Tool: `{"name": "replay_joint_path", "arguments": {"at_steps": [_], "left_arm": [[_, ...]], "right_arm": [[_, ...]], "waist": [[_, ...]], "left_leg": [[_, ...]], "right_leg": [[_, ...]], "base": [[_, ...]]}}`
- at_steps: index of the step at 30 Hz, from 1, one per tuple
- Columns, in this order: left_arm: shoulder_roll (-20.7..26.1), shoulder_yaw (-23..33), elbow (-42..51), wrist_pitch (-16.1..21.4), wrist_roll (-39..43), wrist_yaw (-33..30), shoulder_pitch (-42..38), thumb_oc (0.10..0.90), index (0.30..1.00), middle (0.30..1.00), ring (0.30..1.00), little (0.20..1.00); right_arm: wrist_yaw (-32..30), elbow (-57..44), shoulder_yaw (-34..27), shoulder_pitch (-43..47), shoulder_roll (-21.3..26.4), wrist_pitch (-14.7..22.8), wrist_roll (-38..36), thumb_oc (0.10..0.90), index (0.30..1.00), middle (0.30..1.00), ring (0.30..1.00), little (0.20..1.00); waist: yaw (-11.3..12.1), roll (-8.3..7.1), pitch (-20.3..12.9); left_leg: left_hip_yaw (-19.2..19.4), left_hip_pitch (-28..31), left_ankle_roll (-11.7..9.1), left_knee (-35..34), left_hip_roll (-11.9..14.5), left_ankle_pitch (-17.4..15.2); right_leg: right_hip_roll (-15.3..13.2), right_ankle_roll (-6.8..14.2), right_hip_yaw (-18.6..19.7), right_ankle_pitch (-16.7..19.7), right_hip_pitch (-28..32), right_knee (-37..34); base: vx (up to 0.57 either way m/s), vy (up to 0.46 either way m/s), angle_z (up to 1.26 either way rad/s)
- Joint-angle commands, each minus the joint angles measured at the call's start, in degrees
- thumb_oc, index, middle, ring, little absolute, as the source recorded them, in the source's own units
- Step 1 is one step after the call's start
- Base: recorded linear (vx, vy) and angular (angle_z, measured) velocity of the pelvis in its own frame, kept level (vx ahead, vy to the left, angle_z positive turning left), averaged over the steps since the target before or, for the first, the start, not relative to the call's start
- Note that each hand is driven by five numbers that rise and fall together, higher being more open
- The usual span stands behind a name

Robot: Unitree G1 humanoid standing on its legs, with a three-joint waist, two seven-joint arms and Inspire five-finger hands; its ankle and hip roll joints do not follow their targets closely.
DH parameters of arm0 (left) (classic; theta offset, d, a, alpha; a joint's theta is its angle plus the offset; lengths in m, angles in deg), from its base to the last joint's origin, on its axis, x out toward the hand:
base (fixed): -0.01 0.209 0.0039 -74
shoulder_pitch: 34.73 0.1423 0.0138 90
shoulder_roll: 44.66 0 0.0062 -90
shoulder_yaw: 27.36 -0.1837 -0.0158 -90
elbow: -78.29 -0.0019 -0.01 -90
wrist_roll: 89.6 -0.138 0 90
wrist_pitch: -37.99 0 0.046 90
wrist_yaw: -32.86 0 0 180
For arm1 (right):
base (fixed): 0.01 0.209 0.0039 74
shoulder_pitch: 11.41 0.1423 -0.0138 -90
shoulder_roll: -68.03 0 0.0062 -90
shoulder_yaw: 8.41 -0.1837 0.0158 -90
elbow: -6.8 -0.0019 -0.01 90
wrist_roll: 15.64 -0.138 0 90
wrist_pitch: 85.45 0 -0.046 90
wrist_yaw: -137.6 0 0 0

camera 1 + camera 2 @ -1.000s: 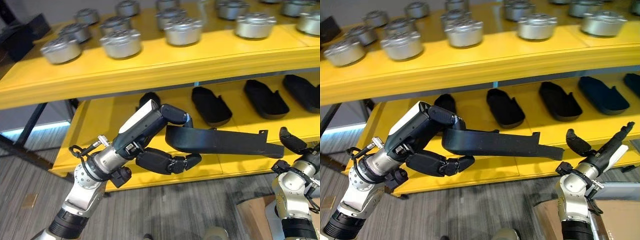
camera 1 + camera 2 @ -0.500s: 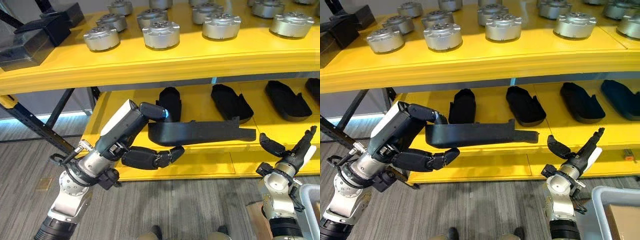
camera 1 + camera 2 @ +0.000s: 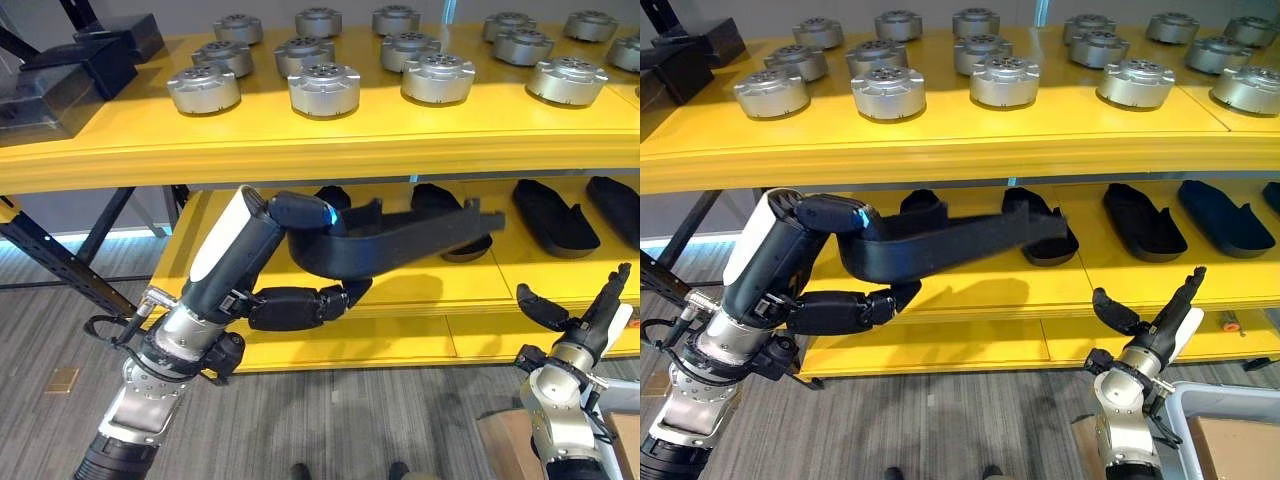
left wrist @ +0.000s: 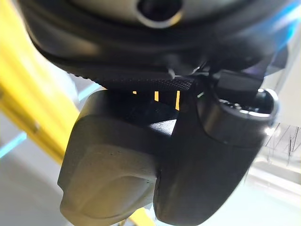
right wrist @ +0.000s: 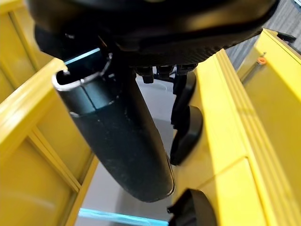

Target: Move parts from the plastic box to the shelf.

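A long black part (image 3: 400, 235) is gripped by the left hand (image 3: 300, 260) at the lower shelf (image 3: 420, 295); the right hand (image 3: 1145, 325) is held out level with fingers spread, holding nothing.

Metal discs (image 3: 323, 88) above, parts (image 3: 1143, 222) below.

The long part (image 3: 400, 235) pinched by the left hand (image 3: 290, 300) looks like matt black plastic, faintly grainy in the wrist view. Along the shelf's (image 3: 300, 150) upper board sit round housings (image 3: 323, 88) of brushed, dull-shining metal; the shelf itself is smooth, semi-gloss yellow
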Motion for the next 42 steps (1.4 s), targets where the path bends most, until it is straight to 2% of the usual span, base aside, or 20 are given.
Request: {"name": "replay_joint_path", "arguments": {"at_steps": [1, 2, 4, 5, 6, 8, 10, 12, 13, 15, 16, 19, 20, 21, 23, 29, 30, 33, 36, 42], "left_arm": [[-1.73, 6.58, 5.91, 5.99, -2.18, -13.22, -6.02, 0.400, 0.300, 0.300, 0.300, 0.300], [-1.83, 7.08, 6.18, 5.94, -4.48, -15.72, -5.53, 0.400, 0.300, 0.300, 0.300, 0.300], [-1.75, 7.67, 6.28, 6.00, -5.99, -17.54, -4.92, 0.400, 0.300, 0.300, 0.300, 0.300], [-0.81, 9.05, 6.50, 5.56, -8.57, -21.68, -3.35, 0.400, 0.300, 0.300, 0.300, 0.300], [-0.36, 9.44, 6.64, 4.93, -10.25, -23.75, -2.81, 0.400, 0.300, 0.300, 0.300, 0.300], [0.40, 10.09, 6.44, 4.37, -11.81, -27.36, -1.44, 0.400, 0.300, 0.300, 0.300, 0.300], [0.57, 10.36, 6.12, 3.98, -14.74, -30.12, -0.87, 0.400, 0.300, 0.300, 0.300, 0.300], [0.97, 9.98, 5.24, 3.54, -17.41, -33.34, -0.98, 0.400, 0.300, 0.300, 0.300, 0.300], [1.15, 9.62, 4.65, 3.40, -18.67, -35.08, -1.23, 0.400, 0.300, 0.300, 0.300, 0.300], [1.58, 9.21, 4.07, 3.02, -19.21, -36.44, -1.09, 0.400, 0.300, 0.300, 0.300, 0.300], [1.71, 9.00, 4.03, 2.72, -18.74, -36.13, -0.85, 0.400, 0.300, 0.300, 0.300, 0.300], [1.59, 8.29, 3.25, 3.24, -15.51, -32.32, -1.59, 0.400, 0.300, 0.300, 0.300, 0.300], [1.50, 8.26, 3.32, 3.14, -14.69, -31.35, -1.61, 0.400, 0.300, 0.300, 0.300, 0.300], [1.22, 7.69, 3.36, 3.13, -13.58, -29.27, -1.55, 0.400, 0.300, 0.300, 0.300, 0.300], [0.59, 6.71, 3.97, 2.49, -11.05, -25.46, -2.09, 0.400, 0.300, 0.300, 0.300, 0.300], [0.10, 5.95, 5.14, 0.77, -10.76, -21.90, -1.21, 0.400, 0.300, 0.300, 0.300, 0.300], [0.05, 5.65, 5.20, 0.37, -11.84, -22.69, -1.07, 0.400, 0.300, 0.300, 0.300, 0.300], [0.83, 4.67, 4.53, -0.98, -20.60, -30.48, -1.05, 0.400, 0.300, 0.300, 0.300, 0.300], [1.86, 4.23, 3.15, -2.57, -25.02, -35.69, -1.91, 0.400, 0.300, 0.300, 0.300, 0.300], [1.71, 0.51, 0.33, -3.75, -22.50, -32.08, -4.20, 0.400, 0.300, 0.300, 0.300, 0.300]], "right_arm": [[0.05, -6.76, -4.26, 3.96, 4.11, 8.48, 2.34, 0.900, 1.000, 1.000, 1.000, 1.000], [0.50, -7.17, -4.11, 3.98, 3.94, 8.97, 2.13, 0.900, 1.000, 1.000, 1.000, 1.000], [0.98, -7.79, -3.88, 3.84, 3.54, 8.90, 1.82, 0.900, 1.000, 1.000, 1.000, 1.000], [2.66, -8.98, -3.19, 3.80, 3.50, 8.60, 2.00, 0.900, 1.000, 1.000, 1.000, 1.000], [3.34, -9.45, -2.57, 3.88, 3.76, 8.54, 1.83, 0.900, 1.000, 1.000, 1.000, 1.000], [4.75, -9.85, -1.45, 4.08, 4.44, 8.32, 2.05, 0.900, 1.000, 1.000, 1.000, 1.000], [5.24, -9.56, -0.65, 4.58, 4.90, 8.79, 2.25, 0.900, 1.000, 1.000, 1.000, 1.000], [5.44, -9.54, -0.16, 4.65, 5.57, 9.14, 2.43, 0.900, 1.000, 1.000, 1.000, 1.000], [5.47, -9.70, 0.02, 4.44, 6.07, 9.50, 2.78, 0.900, 1.000, 1.000, 1.000, 1.000], [6.73, -9.17, 0.00, 4.59, 6.80, 10.00, 1.76, 0.900, 1.000, 1.000, 1.000, 1.000], [7.44, -8.78, -0.26, 4.77, 6.88, 9.75, 1.89, 0.900, 1.000, 1.000, 1.000, 1.000], [7.91, -9.32, -1.21, 3.71, 5.99, 7.80, 1.41, 0.900, 1.000, 1.000, 1.000, 1.000], [7.88, -9.42, -1.16, 3.66, 5.74, 7.61, 1.42, 0.900, 1.000, 1.000, 1.000, 1.000], [7.82, -9.82, -1.01, 3.67, 5.11, 6.58, 0.63, 0.900, 1.000, 1.000, 1.000, 1.000], [6.79, -10.70, -0.89, 3.73, 4.24, 5.50, 1.41, 0.900, 1.000, 1.000, 1.000, 1.000], [7.12, -12.98, -0.98, 2.32, 3.40, 3.70, 1.64, 0.900, 1.000, 1.000, 1.000, 1.000], [6.99, -12.78, -0.96, 2.28, 3.42, 4.08, 1.72, 0.900, 1.000, 1.000, 1.000, 1.000], [6.21, -12.58, -1.00, 1.63, 3.89, 4.97, 1.52, 0.900, 1.000, 1.000, 1.000, 1.000], [5.44, -12.85, -1.20, 0.55, 4.36, 5.67, 1.72, 0.900, 1.000, 1.000, 1.000, 1.000], [5.27, -12.01, -1.14, -0.39, 4.63, 6.74, -0.25, 0.900, 1.000, 1.000, 1.000, 1.000]], "waist": [[-2.46, -2.35, 1.62], [-2.74, -2.05, 1.66], [-2.86, -1.78, 1.50], [-3.04, -1.06, 1.01], [-2.96, -0.82, 0.86], [-3.05, -0.54, 0.80], [-3.15, -0.44, 0.92], [-4.05, -0.19, 1.17], [-4.56, 0.25, 1.28], [-4.96, 1.11, 1.46], [-4.75, 1.49, 1.73], [-4.45, 1.28, 1.62], [-4.35, 1.16, 1.61], [-3.94, 0.66, 1.33], [-2.96, -0.21, 0.78], [-1.60, -1.84, 0.32], [-1.31, -2.10, 0.39], [-0.55, -3.06, 1.04], [-0.21, -3.90, 1.58], [0.11, -5.24, 3.34]], "left_leg": [[1.61, -4.75, 1.46, 20.90, -3.47, -9.35], [1.10, -3.76, 1.50, 18.41, -1.96, -9.38], [0.40, -2.40, 1.57, 15.27, -0.66, -8.94], [-2.09, 1.09, 0.93, 5.76, 2.62, -6.69], [-3.55, 2.19, -0.37, 2.27, 4.74, -4.03], [-5.55, 2.99, -3.69, -2.25, 10.19, 4.23], [-6.57, 2.62, -5.09, -4.24, 13.51, 9.13], [-5.32, 2.19, -5.90, -5.61, 16.47, 11.67], [-4.39, 2.14, -6.19, -6.00, 16.89, 11.61], [-4.53, 2.81, -6.25, -6.57, 16.02, 8.88], [-4.31, 3.17, -6.34, -6.04, 14.80, 5.66], [-2.61, 4.01, -5.41, -4.21, 10.97, -0.65], [-2.45, 4.18, -5.12, -4.05, 10.45, -1.20], [-2.02, 4.69, -4.32, -4.23, 8.91, -2.27], [-1.72, 4.85, -3.22, -4.74, 7.00, -3.47], [-1.53, 4.11, -2.04, -5.11, 5.33, -4.63], [-1.64, 3.78, -1.92, -4.96, 5.20, -4.73], [-2.21, 2.16, -1.66, -3.89, 5.10, -4.82], [-3.14, 0.32, -1.56, -2.27, 5.11, -4.93], [-5.07, -3.47, -1.36, 2.42, 5.46, -5.72]], "right_leg": [[3.90, -4.22, 2.95, -0.67, 1.39, 0.76], [3.84, -4.33, 3.21, -0.94, 1.30, 1.35], [3.69, -4.32, 3.42, -1.19, 1.00, 1.89], [3.21, -4.16, 4.34, -2.02, 0.36, 2.81], [2.89, -4.06, 5.02, -2.49, 0.39, 2.90], [2.10, -3.95, 6.07, -3.03, 0.45, 3.03], [1.39, -3.93, 6.58, -3.26, 0.31, 3.20], [0.12, -3.82, 6.37, -3.53, -0.09, 3.68], [-0.66, -3.48, 6.26, -3.73, -0.36, 4.04], [-1.72, -2.59, 6.97, -4.15, -1.19, 5.28], [-2.67, -1.62, 7.63, -4.33, -1.77, 6.61], [-4.99, 1.07, 6.54, -2.21, -1.16, 5.19], [-5.29, 1.44, 6.49, -1.82, -1.01, 4.78], [-6.38, 2.65, 5.96, 0.00, -0.68, 3.05], [-7.82, 3.62, 4.73, 2.54, 0.08, -0.29], [-8.81, 4.64, 3.76, 4.85, 0.97, -4.36], [-8.86, 4.76, 3.69, 4.98, 1.07, -4.65], [-8.63, 5.07, 4.07, 4.69, 1.33, -4.72], [-8.08, 5.24, 4.63, 4.02, 1.45, -4.32], [-6.58, 4.40, 5.51, 1.95, 1.01, -1.50]], "base": [[0.10, 0.087, 0.47], [0.11, 0.139, 0.26], [0.10, 0.222, -0.16], [0.15, 0.360, -0.21], [0.18, 0.460, -0.31], [0.10, 0.358, -0.37], [0.04, 0.321, -0.44], [0.03, 0.375, -0.47], [0.03, 0.459, -0.35], [0.06, 0.423, -0.14], [0.11, 0.399, -0.12], [0.11, 0.298, -0.12], [0.10, 0.181, 0.12], [0.08, 0.145, 0.04], [0.08, 0.117, -0.04], [0.04, 0.027, 0.01], [0.02, -0.028, -0.04], [0.00, -0.045, 0.00], [-0.01, -0.079, 0.10], [-0.01, -0.102, 0.14]]}}
